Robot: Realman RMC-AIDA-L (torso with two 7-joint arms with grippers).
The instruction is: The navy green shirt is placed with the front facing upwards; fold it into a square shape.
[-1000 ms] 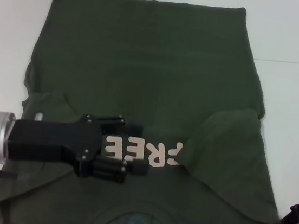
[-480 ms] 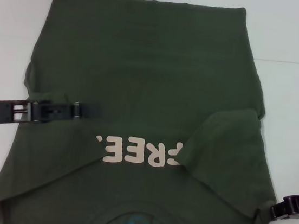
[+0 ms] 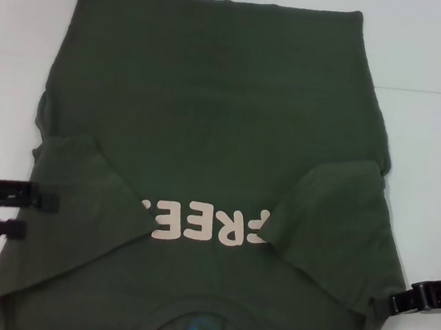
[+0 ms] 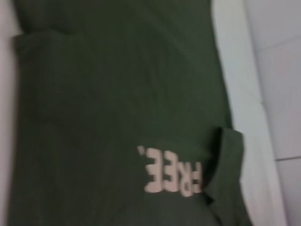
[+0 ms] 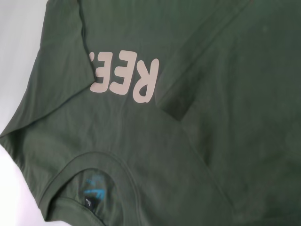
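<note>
Head view shows the shirt [image 3: 208, 131] flat between both grippers, sleeves folded inward, left gripper [image 3: 33, 214] with fingers apart at its edge, right gripper [image 3: 397, 303] touching the opposite edge, grip unclear.

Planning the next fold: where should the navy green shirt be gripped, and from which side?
Probably the collar-end corners of the navy green shirt, each from its own outer side: both sleeves are already folded in, and the left gripper sits open and the right gripper closed there.
</note>
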